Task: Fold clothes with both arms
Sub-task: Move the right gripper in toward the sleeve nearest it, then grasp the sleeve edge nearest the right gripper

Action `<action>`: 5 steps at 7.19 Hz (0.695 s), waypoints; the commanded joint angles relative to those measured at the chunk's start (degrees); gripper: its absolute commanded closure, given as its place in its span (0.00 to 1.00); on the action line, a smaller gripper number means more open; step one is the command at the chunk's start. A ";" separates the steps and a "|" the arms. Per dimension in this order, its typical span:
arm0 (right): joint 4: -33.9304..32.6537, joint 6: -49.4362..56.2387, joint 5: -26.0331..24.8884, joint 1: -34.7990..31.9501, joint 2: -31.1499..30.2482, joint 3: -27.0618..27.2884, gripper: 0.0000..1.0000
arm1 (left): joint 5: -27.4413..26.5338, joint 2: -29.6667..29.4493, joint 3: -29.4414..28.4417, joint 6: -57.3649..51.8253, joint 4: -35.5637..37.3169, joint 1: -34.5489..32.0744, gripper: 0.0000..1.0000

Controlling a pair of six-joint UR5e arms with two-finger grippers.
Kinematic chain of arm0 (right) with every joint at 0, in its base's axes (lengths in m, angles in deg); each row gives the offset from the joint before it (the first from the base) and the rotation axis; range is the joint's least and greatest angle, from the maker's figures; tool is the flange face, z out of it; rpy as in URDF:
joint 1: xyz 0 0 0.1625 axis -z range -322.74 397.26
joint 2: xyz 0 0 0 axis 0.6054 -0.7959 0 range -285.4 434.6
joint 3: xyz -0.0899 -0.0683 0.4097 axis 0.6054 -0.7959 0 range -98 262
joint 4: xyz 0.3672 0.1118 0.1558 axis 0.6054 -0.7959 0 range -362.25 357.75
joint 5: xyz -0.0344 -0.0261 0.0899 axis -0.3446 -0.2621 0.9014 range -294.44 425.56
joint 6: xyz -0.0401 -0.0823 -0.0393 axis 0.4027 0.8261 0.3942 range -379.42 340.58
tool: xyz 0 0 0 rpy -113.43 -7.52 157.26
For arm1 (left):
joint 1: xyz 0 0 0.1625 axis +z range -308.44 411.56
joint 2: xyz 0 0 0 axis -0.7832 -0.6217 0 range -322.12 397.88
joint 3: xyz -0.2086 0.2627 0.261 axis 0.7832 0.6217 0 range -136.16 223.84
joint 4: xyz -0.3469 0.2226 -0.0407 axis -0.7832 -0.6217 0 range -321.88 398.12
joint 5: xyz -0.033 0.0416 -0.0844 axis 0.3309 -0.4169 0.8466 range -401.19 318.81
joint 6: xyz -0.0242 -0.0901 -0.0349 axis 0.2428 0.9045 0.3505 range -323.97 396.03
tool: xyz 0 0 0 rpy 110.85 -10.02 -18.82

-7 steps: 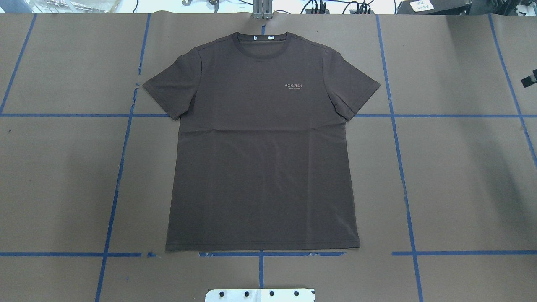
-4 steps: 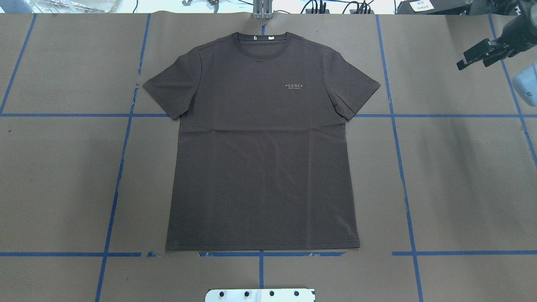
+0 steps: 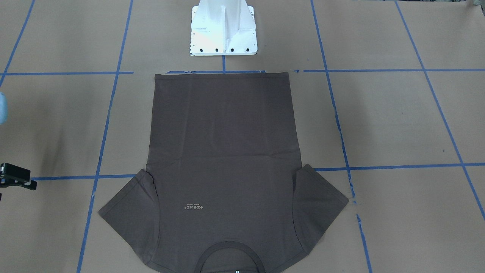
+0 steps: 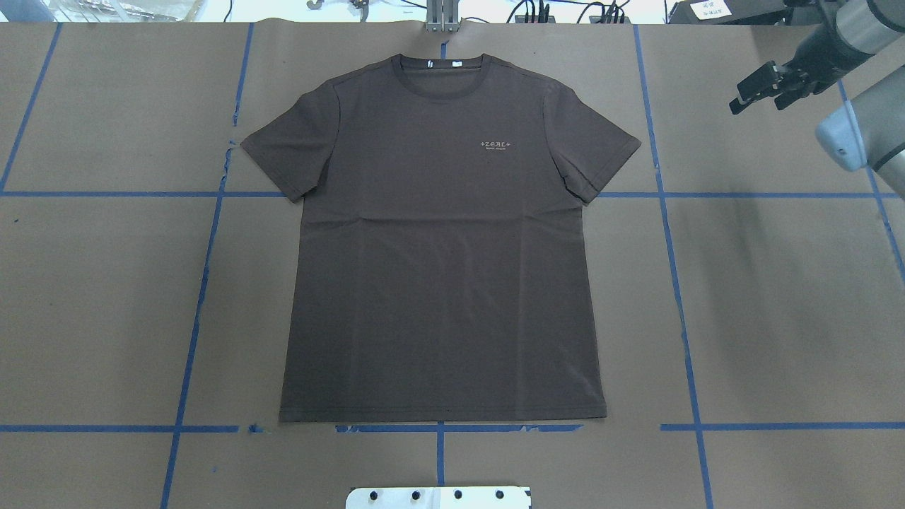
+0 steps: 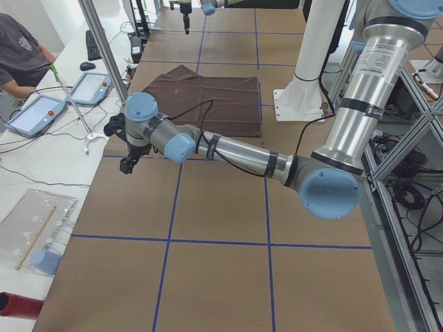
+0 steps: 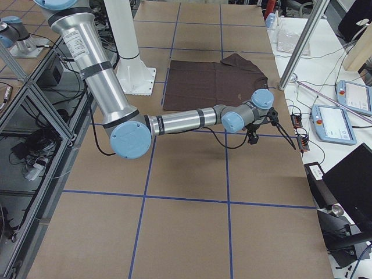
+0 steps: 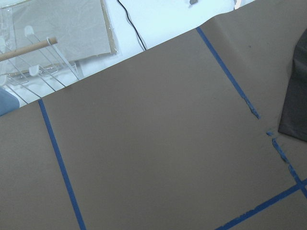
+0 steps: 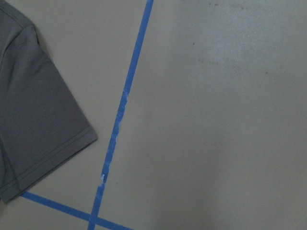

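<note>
The dark brown-grey T-shirt (image 4: 438, 247) lies flat and face up on the brown table, collar at the far side and hem toward the robot's base; it also shows in the front view (image 3: 223, 151). My right gripper (image 4: 758, 104) hovers open and empty to the right of the shirt's sleeve, apart from it, and shows at the front view's left edge (image 3: 17, 178). That sleeve (image 8: 33, 110) shows in the right wrist view. My left gripper (image 5: 126, 163) hangs over the table's far-left part, apart from the shirt; it is open.
The white pedestal base (image 3: 223, 30) stands just behind the hem. Blue tape lines (image 4: 205, 283) cross the brown paper. Beyond the table's far edge are a seated person (image 5: 21, 55), control tablets (image 5: 41, 114) and slanted metal posts (image 5: 104, 48).
My right arm has come in from the overhead view's right edge and moved left and farther back toward the shirt's sleeve. The shirt has not moved.
</note>
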 commanded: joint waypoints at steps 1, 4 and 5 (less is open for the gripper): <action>7.05 -13.00 -8.91 6.51 1.80 -1.86 0.00 | -0.01 0.10 -0.03 3.57 -2.15 0.22 0.00; 20.00 -27.30 -20.53 15.05 7.49 -11.58 0.00 | 0.08 0.01 0.32 4.57 -2.24 0.23 0.00; 20.03 -27.41 -20.84 15.33 8.56 -13.19 0.00 | 0.08 0.01 0.23 4.83 -2.15 0.23 0.00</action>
